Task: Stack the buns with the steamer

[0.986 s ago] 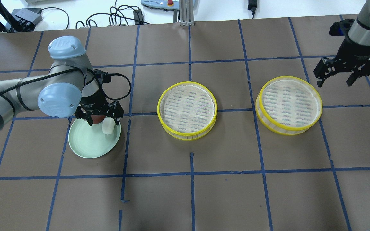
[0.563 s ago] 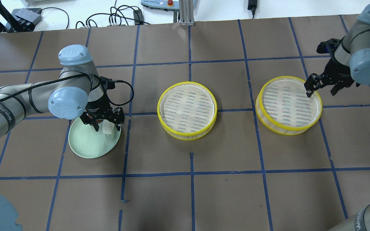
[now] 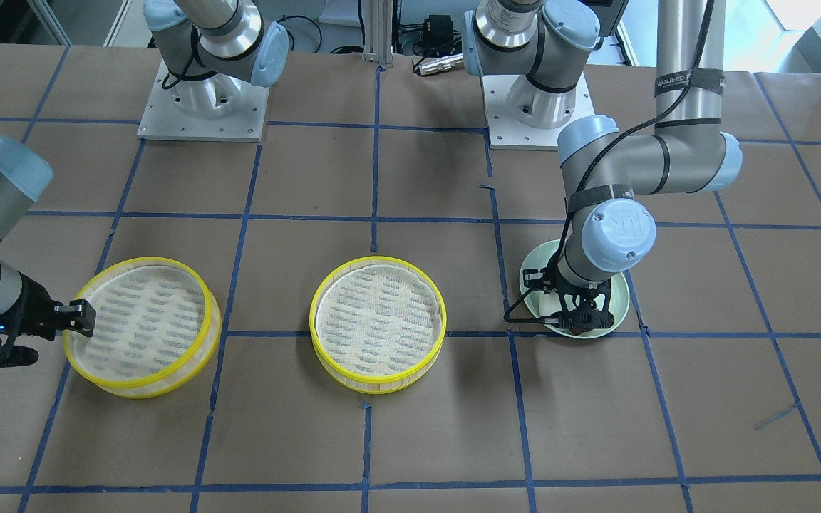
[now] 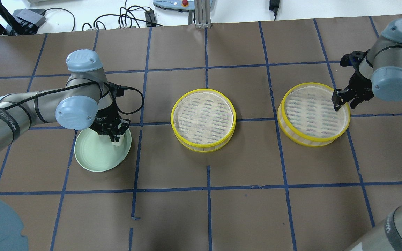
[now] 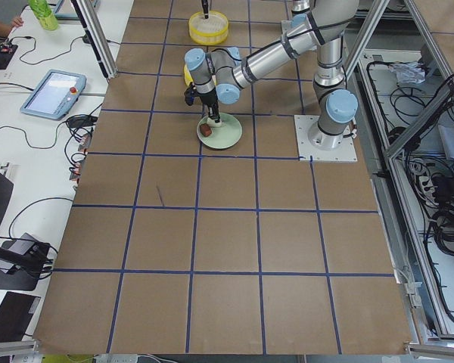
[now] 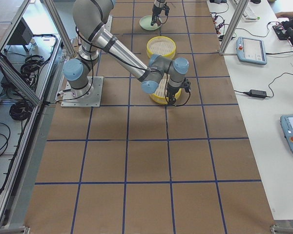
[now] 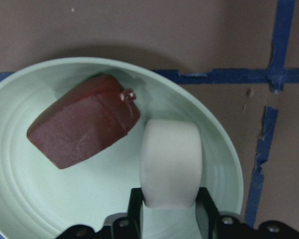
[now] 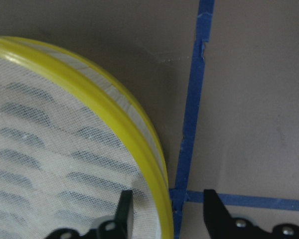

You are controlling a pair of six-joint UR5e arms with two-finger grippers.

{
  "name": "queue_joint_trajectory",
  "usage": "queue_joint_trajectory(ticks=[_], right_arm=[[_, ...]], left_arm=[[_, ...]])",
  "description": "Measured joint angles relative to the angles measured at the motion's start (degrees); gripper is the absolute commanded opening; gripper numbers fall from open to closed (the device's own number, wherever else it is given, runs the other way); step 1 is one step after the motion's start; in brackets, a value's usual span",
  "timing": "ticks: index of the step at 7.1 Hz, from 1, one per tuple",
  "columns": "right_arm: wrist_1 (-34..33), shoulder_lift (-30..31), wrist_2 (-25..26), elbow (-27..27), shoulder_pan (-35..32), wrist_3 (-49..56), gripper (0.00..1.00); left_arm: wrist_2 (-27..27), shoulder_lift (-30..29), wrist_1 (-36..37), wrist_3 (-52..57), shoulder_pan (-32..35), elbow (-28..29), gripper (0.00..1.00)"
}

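The left gripper (image 7: 170,195) pinches a white rounded bun (image 7: 170,154) on a pale green plate (image 7: 226,167), with a glossy reddish-brown bun (image 7: 84,127) close beside it. The right gripper (image 8: 167,199), fingers parted and holding nothing, straddles the rim of a yellow-rimmed mesh steamer tray (image 8: 50,149). A matching tray (image 4: 203,120) sits mid-table.

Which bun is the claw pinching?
The white bun, squeezed by the left gripper; the reddish-brown bun lies free beside it on the green plate.

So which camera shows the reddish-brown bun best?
The left wrist view: the reddish-brown bun lies close up and unblocked on the green plate. Exterior left shows a tiny speck; overhead, the arm hides it.
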State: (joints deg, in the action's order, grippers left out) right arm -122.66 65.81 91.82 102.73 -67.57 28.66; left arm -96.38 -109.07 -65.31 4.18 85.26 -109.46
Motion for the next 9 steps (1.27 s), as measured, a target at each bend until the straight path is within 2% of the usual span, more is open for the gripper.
queue_joint_trajectory(ticks=[3,6,8,9], right_arm=[[0.2,0.1,0.0,-0.1,0.1,0.0,0.12],[1.7,1.0,0.2,-1.0,0.1,-0.3,0.12],[10.5,5.5,0.2,-4.6,0.1,-0.5,0.12],[14.0,6.9,0.1,-6.0,0.1,-0.6,0.12]], left_arm=[[0.2,5.1,0.5,-6.5,2.8,0.9,0.02],[3.6,8.6,0.4,-9.7,11.1,5.4,0.02],[7.4,7.9,1.3,-13.6,16.3,7.1,0.05],[8.5,6.2,2.9,-15.2,18.6,7.3,0.65]])
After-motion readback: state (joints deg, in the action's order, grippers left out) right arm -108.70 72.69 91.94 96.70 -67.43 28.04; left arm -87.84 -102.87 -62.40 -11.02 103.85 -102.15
